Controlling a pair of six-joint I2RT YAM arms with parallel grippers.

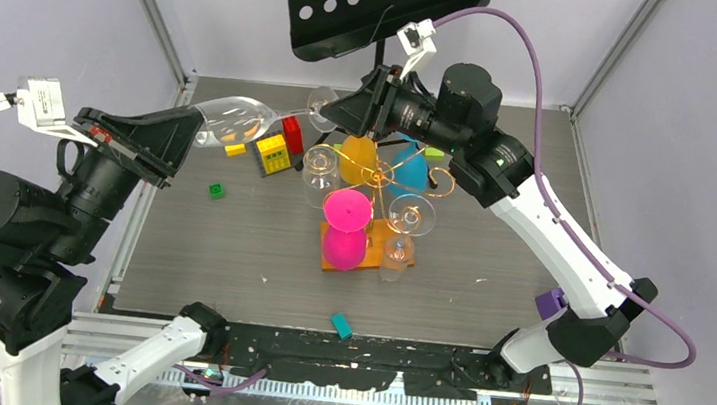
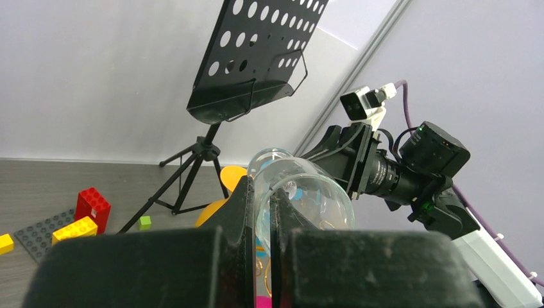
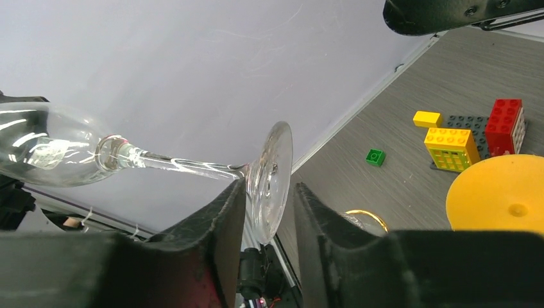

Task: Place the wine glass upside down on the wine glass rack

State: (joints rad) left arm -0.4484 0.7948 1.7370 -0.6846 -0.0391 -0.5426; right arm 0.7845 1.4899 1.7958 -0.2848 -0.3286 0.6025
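As the left pincer (image 2: 262, 199) pinches the rim of the brittle, slick wine glass (image 1: 232, 119), the right pincer (image 3: 266, 199) straddles its sturdier foot. That one is not clamped yet.

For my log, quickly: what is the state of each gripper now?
Left gripper: shut on the wine glass, at its rim.
Right gripper: open around its foot.

No lettering is legible; the small label on the white wrist camera (image 1: 40, 101) is too blurred.

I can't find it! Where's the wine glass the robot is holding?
Top view, back left: the wine glass hangs sideways between the left gripper and the right gripper, near the toy bricks.
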